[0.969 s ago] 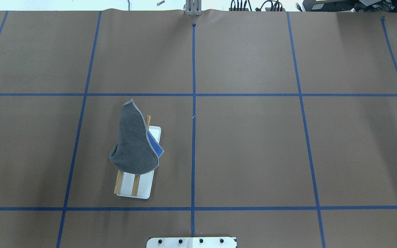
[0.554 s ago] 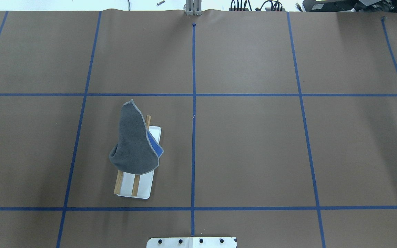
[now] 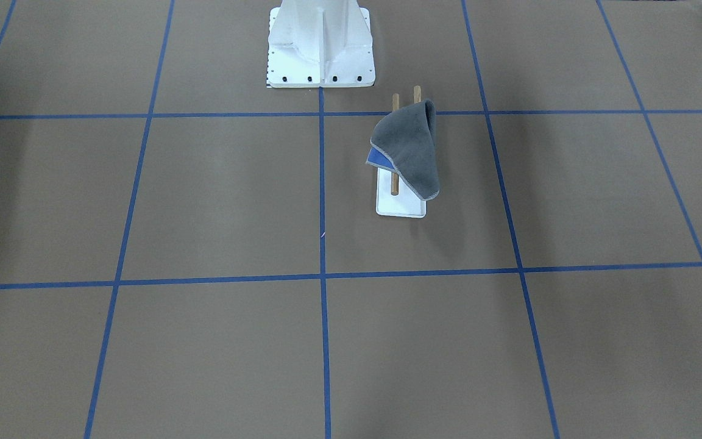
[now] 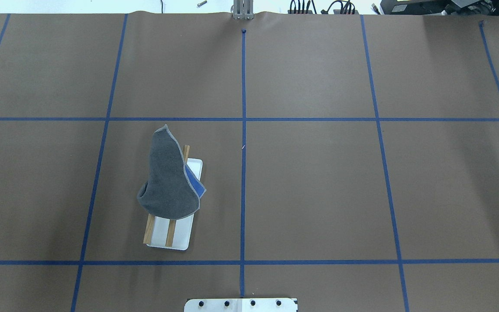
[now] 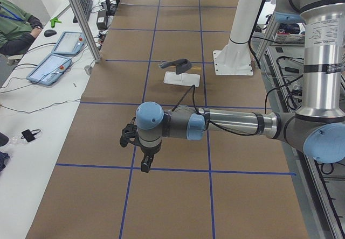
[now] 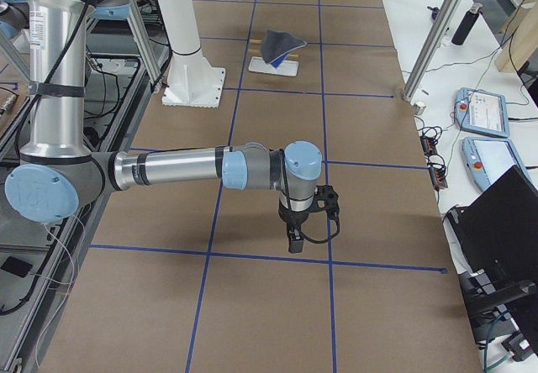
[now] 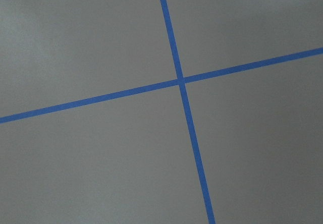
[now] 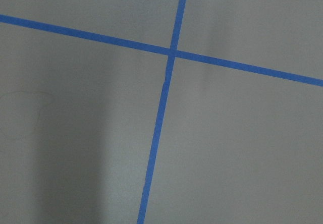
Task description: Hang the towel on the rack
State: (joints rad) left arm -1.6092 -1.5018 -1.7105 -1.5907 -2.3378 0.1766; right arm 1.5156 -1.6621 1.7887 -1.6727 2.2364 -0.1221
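Note:
The dark grey towel (image 4: 167,182) with light stitched edging lies draped over the rack's two wooden rods, with a blue corner showing on its right side. The rack (image 4: 180,236) stands on its white base in the left half of the table. Towel (image 3: 409,146) and rack (image 3: 400,206) also show in the front view. My left gripper (image 5: 144,164) hangs over the table's left end, far from the rack. My right gripper (image 6: 294,240) hangs over the right end. Both show only in side views, so I cannot tell whether they are open or shut. Both wrist views show only brown table and blue tape.
The white bolted pedestal (image 3: 320,49) stands at the robot's edge of the table. Blue tape lines (image 4: 243,130) grid the brown surface. An operator (image 5: 16,29) and tablets (image 5: 51,67) are at the far side, beside an aluminium post (image 5: 81,18).

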